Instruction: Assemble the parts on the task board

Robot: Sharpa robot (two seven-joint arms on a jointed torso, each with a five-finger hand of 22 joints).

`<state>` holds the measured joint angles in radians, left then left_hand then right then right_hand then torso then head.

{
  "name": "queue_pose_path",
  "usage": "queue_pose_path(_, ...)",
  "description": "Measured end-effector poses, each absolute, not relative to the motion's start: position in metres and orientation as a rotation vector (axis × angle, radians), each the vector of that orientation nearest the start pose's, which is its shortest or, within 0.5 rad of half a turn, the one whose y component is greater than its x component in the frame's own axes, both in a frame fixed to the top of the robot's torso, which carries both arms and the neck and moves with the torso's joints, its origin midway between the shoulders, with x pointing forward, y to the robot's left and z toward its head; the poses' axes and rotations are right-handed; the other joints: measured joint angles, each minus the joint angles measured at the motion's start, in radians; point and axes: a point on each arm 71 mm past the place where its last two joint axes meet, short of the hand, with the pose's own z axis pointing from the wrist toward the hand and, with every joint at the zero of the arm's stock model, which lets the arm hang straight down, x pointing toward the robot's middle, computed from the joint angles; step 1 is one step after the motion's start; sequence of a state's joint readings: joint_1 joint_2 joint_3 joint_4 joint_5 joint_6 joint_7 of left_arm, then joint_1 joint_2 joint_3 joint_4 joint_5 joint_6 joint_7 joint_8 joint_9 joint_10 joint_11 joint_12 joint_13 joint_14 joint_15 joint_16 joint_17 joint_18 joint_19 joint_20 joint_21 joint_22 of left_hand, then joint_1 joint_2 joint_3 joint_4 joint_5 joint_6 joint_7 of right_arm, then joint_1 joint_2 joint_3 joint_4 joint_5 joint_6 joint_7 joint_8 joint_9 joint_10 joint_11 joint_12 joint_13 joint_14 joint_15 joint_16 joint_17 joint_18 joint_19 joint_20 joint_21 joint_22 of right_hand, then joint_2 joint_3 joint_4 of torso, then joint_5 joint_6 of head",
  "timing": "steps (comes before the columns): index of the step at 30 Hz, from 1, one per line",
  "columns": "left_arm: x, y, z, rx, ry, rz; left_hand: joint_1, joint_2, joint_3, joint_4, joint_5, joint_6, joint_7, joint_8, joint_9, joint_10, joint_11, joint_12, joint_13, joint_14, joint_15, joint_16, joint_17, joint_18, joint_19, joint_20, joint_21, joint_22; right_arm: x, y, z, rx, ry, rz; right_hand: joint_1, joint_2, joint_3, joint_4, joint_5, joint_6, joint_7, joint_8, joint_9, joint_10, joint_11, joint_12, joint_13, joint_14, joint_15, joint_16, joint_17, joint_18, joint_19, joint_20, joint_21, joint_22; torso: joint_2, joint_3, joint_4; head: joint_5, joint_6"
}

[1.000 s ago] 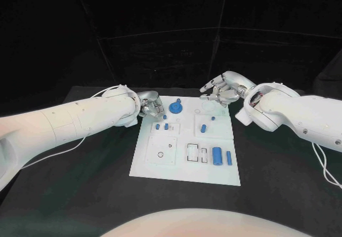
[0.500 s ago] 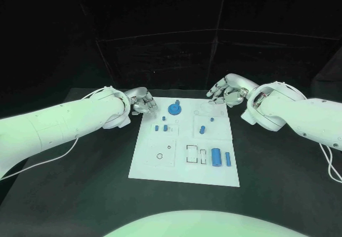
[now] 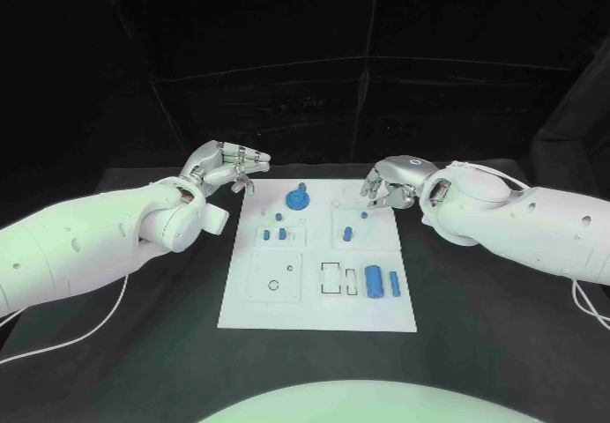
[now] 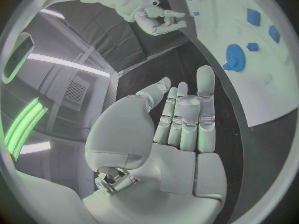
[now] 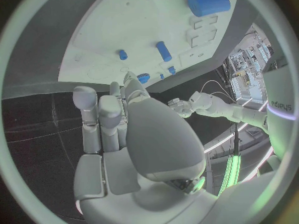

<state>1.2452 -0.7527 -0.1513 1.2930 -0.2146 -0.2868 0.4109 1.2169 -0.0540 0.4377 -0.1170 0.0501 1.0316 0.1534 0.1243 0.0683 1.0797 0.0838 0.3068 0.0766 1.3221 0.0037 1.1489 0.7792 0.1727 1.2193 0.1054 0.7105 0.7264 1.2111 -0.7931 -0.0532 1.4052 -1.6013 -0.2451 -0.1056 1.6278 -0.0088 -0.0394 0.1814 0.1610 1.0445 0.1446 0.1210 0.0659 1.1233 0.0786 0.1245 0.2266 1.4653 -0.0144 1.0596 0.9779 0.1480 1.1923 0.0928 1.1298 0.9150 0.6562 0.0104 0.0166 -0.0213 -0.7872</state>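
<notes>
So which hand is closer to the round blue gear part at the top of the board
Left, narrowly. The left hand hovers off the board's far left corner, beside the gear part; the right hand is over the far right edge.

The board [image 3: 255, 308] was white, with thin dark outlines drawn on it. The small parts [image 3: 374, 280] were blue (the round one [image 3: 296, 198] at the far end too). Both hands, left [image 3: 226, 165] and right [image 3: 388, 187], were silver, the arms [image 3: 77, 242] white, and the table [image 3: 483, 326] black.
</notes>
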Motion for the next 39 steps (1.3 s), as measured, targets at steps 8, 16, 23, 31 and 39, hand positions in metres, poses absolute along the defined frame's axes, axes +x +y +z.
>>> queue_pose_path(8,0.511,0.233,-0.2,-1.016,1.38,-1.47,0.0,0.0,-0.008,0.002,0.0,0.001,-0.001,0.0,0.0,0.009,-0.002,0.008,0.002,-0.004,-0.004,-0.003,-0.011,0.0,0.0,0.0,-0.005,-0.005,0.503,-0.204,-0.207,-0.376,1.699,0.429,-0.003,-0.027,0.043,0.008,-0.013,-0.006,0.006,-0.016,0.0,-0.003,0.003,-0.038,-0.053,0.003,0.004,0.006,0.006,0.0,0.003,0.004,0.004,0.006,0.0,-0.0001,0.0001,-0.007,0.003)
queue_pose_path(16,0.507,0.236,-0.199,-1.073,1.33,-1.504,0.0,0.0,-0.014,0.003,0.0,0.001,-0.001,-0.005,0.0,0.009,-0.002,0.008,0.002,-0.007,0.0,-0.007,-0.018,-0.001,0.0,0.0,-0.01,-0.009,0.504,-0.201,-0.214,-0.408,1.716,0.398,-0.004,-0.036,0.093,0.01,-0.018,-0.007,0.007,-0.022,0.0,-0.003,0.004,-0.053,-0.089,0.0,0.007,0.014,0.013,0.0,0.003,0.004,0.012,0.015,0.001,-0.0003,0.0001,-0.009,0.004)
queue_pose_path(23,0.506,0.237,-0.199,-1.098,1.31,-1.514,0.0,0.0,-0.02,0.003,0.0,-0.006,0.006,-0.015,-0.002,0.003,0.004,0.015,0.002,-0.011,0.004,-0.007,-0.022,-0.002,0.0,0.0,-0.017,-0.013,0.505,-0.196,-0.218,-0.42,1.729,0.399,0.004,-0.043,0.168,0.01,-0.033,-0.001,0.001,-0.025,0.0,0.006,0.002,-0.053,-0.122,0.0,0.007,0.038,0.037,0.0,0.011,0.004,0.031,0.04,0.001,0.0002,-0.0003,-0.005,0.002)
queue_pose_path(31,0.506,0.238,-0.199,-1.115,1.3,-1.517,0.0,0.0,-0.022,0.005,0.0,-0.006,0.006,-0.015,-0.002,0.003,0.004,0.014,0.002,-0.014,0.0,-0.007,-0.026,-0.002,0.0,0.0,-0.017,-0.014,0.504,-0.192,-0.222,-0.429,1.753,0.407,-0.004,-0.057,0.24,0.01,-0.033,0.018,0.0,-0.025,0.001,0.031,0.002,-0.053,-0.145,0.0,0.007,0.07,0.064,-0.017,0.032,0.004,0.063,0.081,0.001,0.0013,-0.0012,-0.004,0.001)
queue_pose_path(39,0.506,0.238,-0.199,-1.124,1.297,-1.517,0.0,0.0,-0.022,0.005,0.0,-0.01,0.009,-0.015,-0.002,0.003,0.004,0.014,0.001,-0.014,0.0,-0.007,-0.03,-0.002,0.0,0.0,-0.017,-0.015,0.505,-0.189,-0.225,-0.43,1.772,0.419,-0.047,-0.1,0.37,-0.008,-0.035,0.034,0.002,-0.032,0.001,0.045,0.005,-0.053,-0.162,0.0,0.007,0.093,0.083,-0.017,0.043,0.007,0.093,0.119,0.001,0.0017,-0.0012,-0.002,-0.002)
